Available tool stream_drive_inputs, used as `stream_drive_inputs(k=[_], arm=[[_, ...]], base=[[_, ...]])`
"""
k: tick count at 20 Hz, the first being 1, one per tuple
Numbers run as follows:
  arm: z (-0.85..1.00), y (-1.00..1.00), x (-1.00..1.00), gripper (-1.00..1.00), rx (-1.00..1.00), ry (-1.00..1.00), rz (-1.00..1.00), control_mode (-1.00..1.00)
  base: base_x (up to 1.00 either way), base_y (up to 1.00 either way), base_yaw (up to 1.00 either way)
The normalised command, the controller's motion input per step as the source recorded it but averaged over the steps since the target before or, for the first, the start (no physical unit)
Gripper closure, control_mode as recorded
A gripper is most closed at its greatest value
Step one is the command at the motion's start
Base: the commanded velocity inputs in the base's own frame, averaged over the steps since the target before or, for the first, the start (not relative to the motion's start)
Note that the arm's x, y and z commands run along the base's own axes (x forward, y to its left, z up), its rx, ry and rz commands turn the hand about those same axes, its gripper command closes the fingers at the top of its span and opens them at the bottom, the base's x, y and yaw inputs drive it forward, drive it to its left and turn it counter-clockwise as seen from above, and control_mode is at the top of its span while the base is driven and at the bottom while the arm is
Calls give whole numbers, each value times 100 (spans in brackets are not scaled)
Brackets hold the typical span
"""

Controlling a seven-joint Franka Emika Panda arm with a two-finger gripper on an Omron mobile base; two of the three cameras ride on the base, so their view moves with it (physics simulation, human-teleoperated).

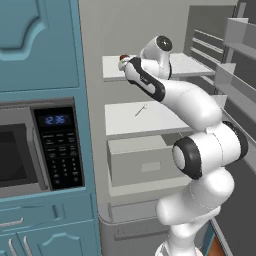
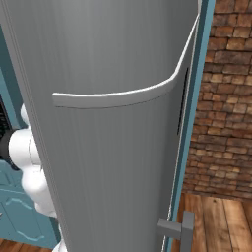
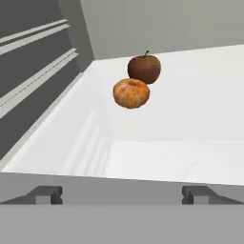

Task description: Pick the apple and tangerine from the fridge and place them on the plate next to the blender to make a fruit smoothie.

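I have the arm reaching into the open fridge [image 1: 150, 120] at upper-shelf height, and the gripper [image 3: 121, 194] stands fully open with nothing between its jaws. In the hand view the tangerine [image 3: 131, 93] and the apple [image 3: 144, 68] sit on the pale shelf [image 3: 200, 105] ahead of the fingertips [image 3: 47, 194], well apart from them, clear of the shelf's left wall. The two fruits look touching or nearly so, with the tangerine in front and the apple behind it. The main risk I judge from here: closing on the tangerine may nudge the apple, and either round fruit could roll across the flat shelf out of reach or off its edge. A finger arriving off-centre would push the fruit rather than straddle it. The side wall leaves enough room for the left finger. As for containers, this shelf holds both fruits; in the left base view the lower shelf [image 1: 125, 120] carries one thin item I cannot identify, and the grey drawer [image 1: 142, 167] is closed, contents hidden.
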Motion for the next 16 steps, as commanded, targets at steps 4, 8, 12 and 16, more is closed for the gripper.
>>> stream_drive_inputs(k=[4,8,12,16], arm=[[-9,6,20,-100,0,3,0,-100],[-15,5,54,-100,-1,0,0,-100],[-10,11,42,-100,-1,0,0,-100],[-1,14,46,-100,-6,0,0,-100]], base=[[0,0,0],[0,0,0],[0,0,0],[0,0,0]])
